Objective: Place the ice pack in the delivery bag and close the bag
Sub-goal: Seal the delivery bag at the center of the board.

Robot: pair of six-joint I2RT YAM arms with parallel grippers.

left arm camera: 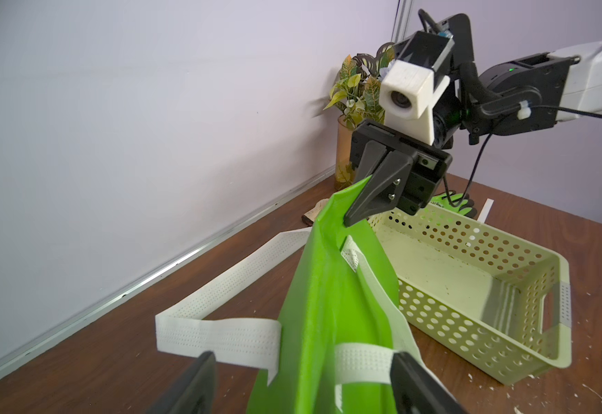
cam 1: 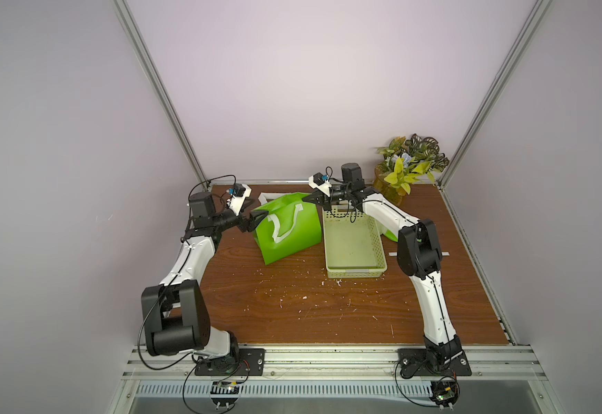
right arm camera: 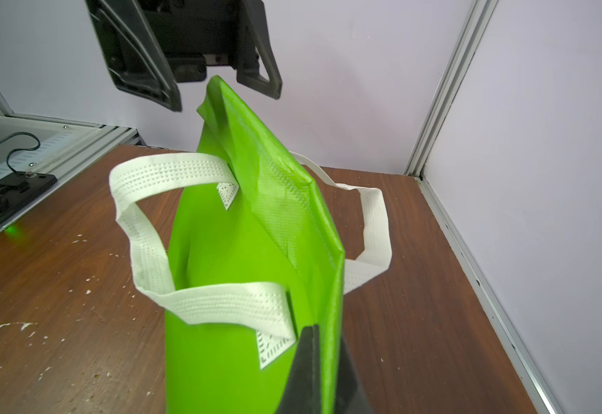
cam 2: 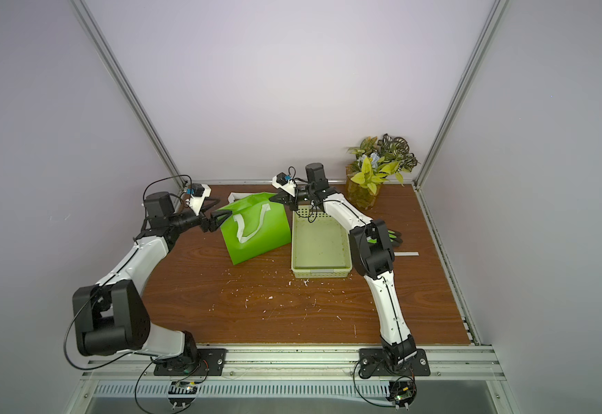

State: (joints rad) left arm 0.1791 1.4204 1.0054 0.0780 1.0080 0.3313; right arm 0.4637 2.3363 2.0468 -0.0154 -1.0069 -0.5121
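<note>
Glove (cam 2: 395,236) mostly hidden behind right arm (cam 2: 371,247) — bag (cam 1: 303,236) interior unseen; left fingers (left arm camera: 192,387) blurred, cropped.

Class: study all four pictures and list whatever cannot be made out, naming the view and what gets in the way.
- Ice pack: appears in no view.
- Inside of the delivery bag: hidden in every view by its pressed-together green walls.
- Green glove: mostly behind the right arm in both top views.
- Left gripper: fingers cut off by the frame edge, left wrist view.
</note>
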